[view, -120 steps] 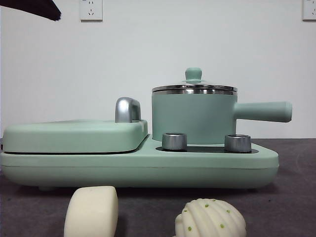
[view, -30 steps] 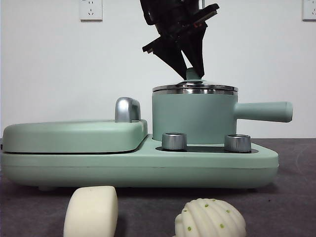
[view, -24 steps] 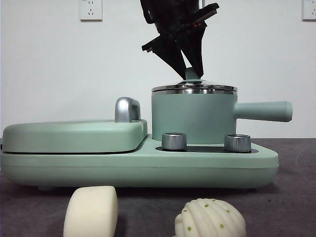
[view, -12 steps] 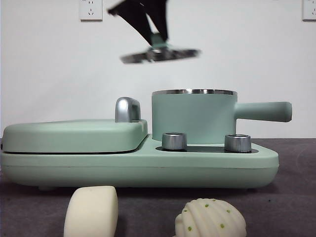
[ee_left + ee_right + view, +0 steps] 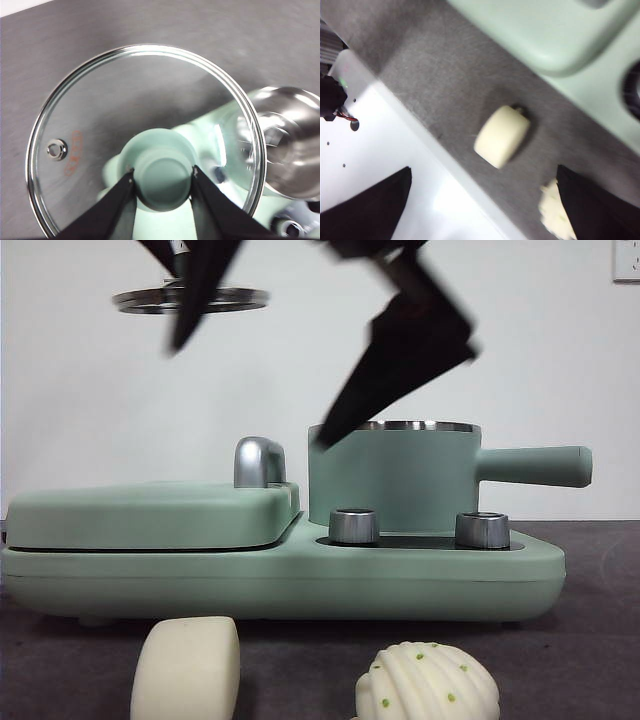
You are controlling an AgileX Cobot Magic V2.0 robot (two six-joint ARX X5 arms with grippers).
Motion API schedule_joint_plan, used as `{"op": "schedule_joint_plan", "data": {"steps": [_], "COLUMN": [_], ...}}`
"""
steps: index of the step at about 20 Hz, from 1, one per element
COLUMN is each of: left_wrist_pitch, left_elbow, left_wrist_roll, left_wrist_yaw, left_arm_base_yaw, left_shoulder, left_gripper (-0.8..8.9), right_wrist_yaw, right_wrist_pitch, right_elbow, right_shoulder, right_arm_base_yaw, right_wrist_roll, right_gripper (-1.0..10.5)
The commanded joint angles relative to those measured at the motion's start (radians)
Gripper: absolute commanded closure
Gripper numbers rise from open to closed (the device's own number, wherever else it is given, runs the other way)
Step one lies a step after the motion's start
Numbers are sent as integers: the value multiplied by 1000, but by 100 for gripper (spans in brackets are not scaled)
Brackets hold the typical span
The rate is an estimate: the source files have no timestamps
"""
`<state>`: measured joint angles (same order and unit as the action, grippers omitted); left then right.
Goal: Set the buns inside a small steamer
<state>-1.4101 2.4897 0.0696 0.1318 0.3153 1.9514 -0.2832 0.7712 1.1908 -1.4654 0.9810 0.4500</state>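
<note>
The small steamer [image 5: 392, 478] stands uncovered on the mint-green cooker, its handle pointing right. My left gripper [image 5: 195, 288] is shut on the green knob [image 5: 163, 176] of the glass lid [image 5: 190, 300] and holds it high above the griddle. The lid's glass [image 5: 125, 105] fills the left wrist view. The smooth bun [image 5: 187, 668] and the ridged bun [image 5: 428, 682] lie on the grey table in front of the cooker. My right gripper [image 5: 400, 365] hangs open and blurred in front of the steamer. In the right wrist view the gripper [image 5: 484, 172] is above the smooth bun [image 5: 502, 136] and the ridged bun [image 5: 555, 210].
The flat lidded griddle [image 5: 150, 515] with its chrome handle [image 5: 258, 462] takes up the cooker's left half. Two steel knobs [image 5: 353, 526] sit below the steamer. The table's front edge and the white floor [image 5: 420, 150] lie close to the buns.
My left gripper has lifted the lid off the steamer and carried it up and to the left. My right gripper has come down into view in front of the steamer.
</note>
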Motion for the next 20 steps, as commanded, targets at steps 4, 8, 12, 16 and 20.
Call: {"op": "schedule_joint_plan", "data": {"steps": [4,8,12,16,20], "left_wrist_pitch": [9,9,11,12,12], "left_elbow": [39,37,34,34,34], "left_wrist_roll": [-30,-35,-34,-34,-35], "left_wrist_yaw": [11,11,11,11,11], "left_arm_base_yaw": [-76,-97,-97,-97,-99], "left_shoulder": [-1,-1,-1,-1,-1], "left_gripper": [798,798,798,798,798], "right_wrist_yaw": [51,60,79,115,114], "right_wrist_pitch": [-82,-92,-92,-102,-100], "right_elbow": [22,21,21,21,34], "right_shoulder": [-183,-283,-344,-358,-357], "right_arm_base_yaw": [87,106,110,110,109], "right_wrist_roll": [68,67,65,64,62], "right_gripper": [483,484,606,735,857]}}
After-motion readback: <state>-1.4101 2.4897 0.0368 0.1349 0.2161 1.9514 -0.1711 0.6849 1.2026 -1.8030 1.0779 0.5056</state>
